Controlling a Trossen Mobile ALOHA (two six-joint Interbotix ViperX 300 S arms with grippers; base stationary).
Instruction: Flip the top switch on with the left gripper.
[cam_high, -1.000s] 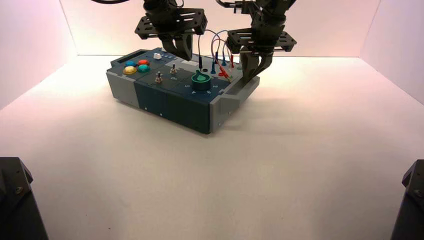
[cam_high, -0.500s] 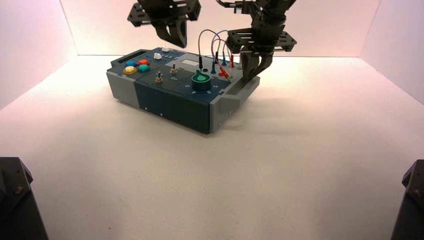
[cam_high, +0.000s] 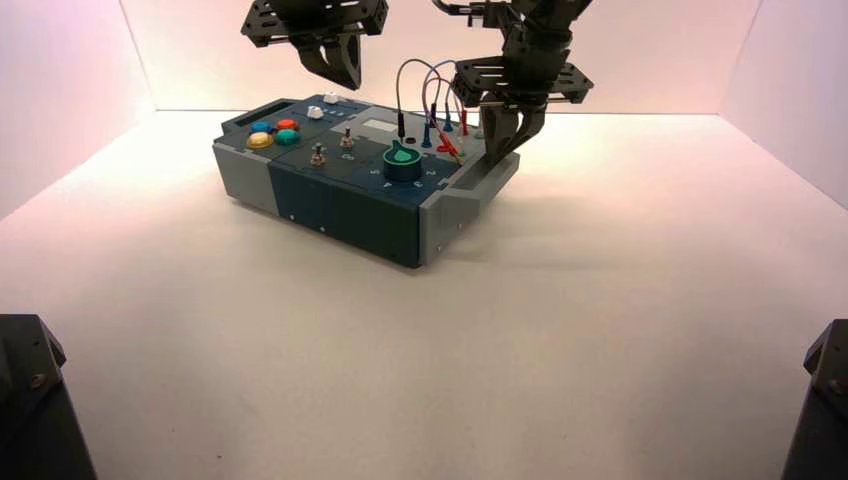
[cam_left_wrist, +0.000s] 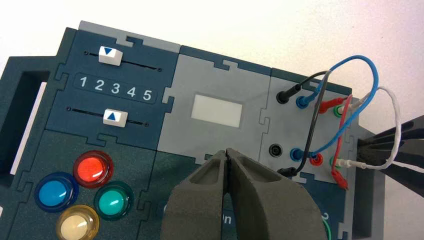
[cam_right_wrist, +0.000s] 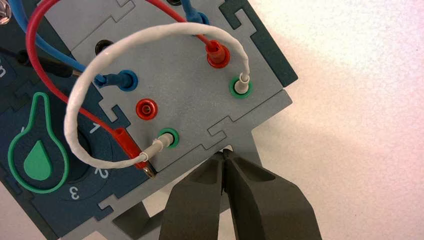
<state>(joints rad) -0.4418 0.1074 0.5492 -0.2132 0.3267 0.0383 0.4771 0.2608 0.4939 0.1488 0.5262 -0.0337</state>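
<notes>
Pale wall: left claw, mine, fingers together, lately shifted up and leftward, beyond the box's top switch, likely needing fresh descent if unflipped; right claw, parked by handle.

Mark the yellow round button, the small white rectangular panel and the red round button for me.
Yellow round button (cam_left_wrist: 75, 227): left wrist view, cap.
White rectangular panel (cam_left_wrist: 216, 111): left wrist view, middle.
Red round button (cam_left_wrist: 90, 169): left wrist view, cap.
</notes>
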